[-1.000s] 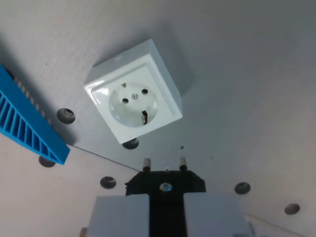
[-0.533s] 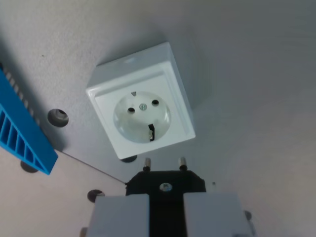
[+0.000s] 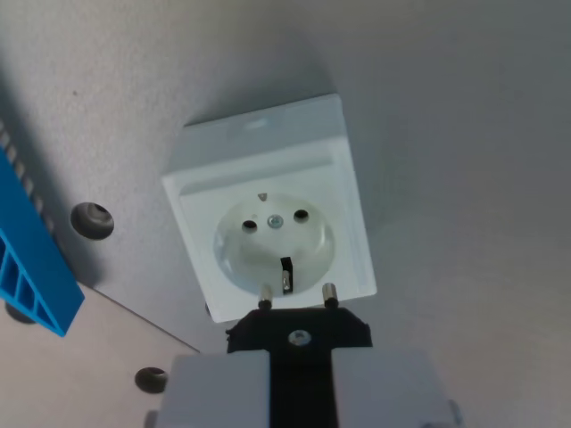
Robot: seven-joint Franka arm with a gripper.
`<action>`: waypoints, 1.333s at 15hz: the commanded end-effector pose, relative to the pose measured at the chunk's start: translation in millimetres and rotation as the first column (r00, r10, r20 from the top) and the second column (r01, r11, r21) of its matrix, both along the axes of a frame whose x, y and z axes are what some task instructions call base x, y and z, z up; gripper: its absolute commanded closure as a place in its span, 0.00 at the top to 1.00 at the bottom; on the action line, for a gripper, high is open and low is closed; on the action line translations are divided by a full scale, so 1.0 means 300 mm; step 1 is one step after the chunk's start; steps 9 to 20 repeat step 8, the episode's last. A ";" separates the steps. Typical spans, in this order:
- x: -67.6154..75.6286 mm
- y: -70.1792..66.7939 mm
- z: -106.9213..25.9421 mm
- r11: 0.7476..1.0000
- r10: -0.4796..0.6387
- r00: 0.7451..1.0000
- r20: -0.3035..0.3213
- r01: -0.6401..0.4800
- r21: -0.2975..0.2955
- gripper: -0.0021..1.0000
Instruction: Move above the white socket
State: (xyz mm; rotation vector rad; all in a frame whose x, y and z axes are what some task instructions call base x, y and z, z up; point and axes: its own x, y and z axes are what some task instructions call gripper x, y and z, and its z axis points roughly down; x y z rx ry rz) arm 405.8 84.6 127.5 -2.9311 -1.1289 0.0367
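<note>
The white socket (image 3: 268,218) is a square box with a round recess, two pin holes and a centre screw, lying on the grey surface in the middle of the wrist view. My gripper (image 3: 299,388) fills the bottom edge, its pale fingers (image 3: 219,392) shut on a black plug (image 3: 299,332). The plug's two metal pins (image 3: 328,292) point up the picture, and their tips overlap the socket's near edge, just below the recess.
A blue slatted plastic part (image 3: 27,267) lies at the wrist view's left edge. Round holes (image 3: 92,219) dot the grey plate, and a seam runs diagonally from the left edge toward the plug.
The camera has moved toward the socket: it has grown and slid down and to the right in the picture, so the plug pins now overlap its near edge. The blue part has slipped leftward.
</note>
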 end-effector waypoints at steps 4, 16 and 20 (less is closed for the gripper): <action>-0.026 0.009 -0.058 0.993 0.119 0.986 0.118 -0.116 -0.030 0.00; -0.032 0.012 -0.073 0.994 0.104 0.987 0.121 -0.102 -0.027 0.00; -0.032 0.012 -0.073 0.994 0.104 0.987 0.121 -0.102 -0.027 0.00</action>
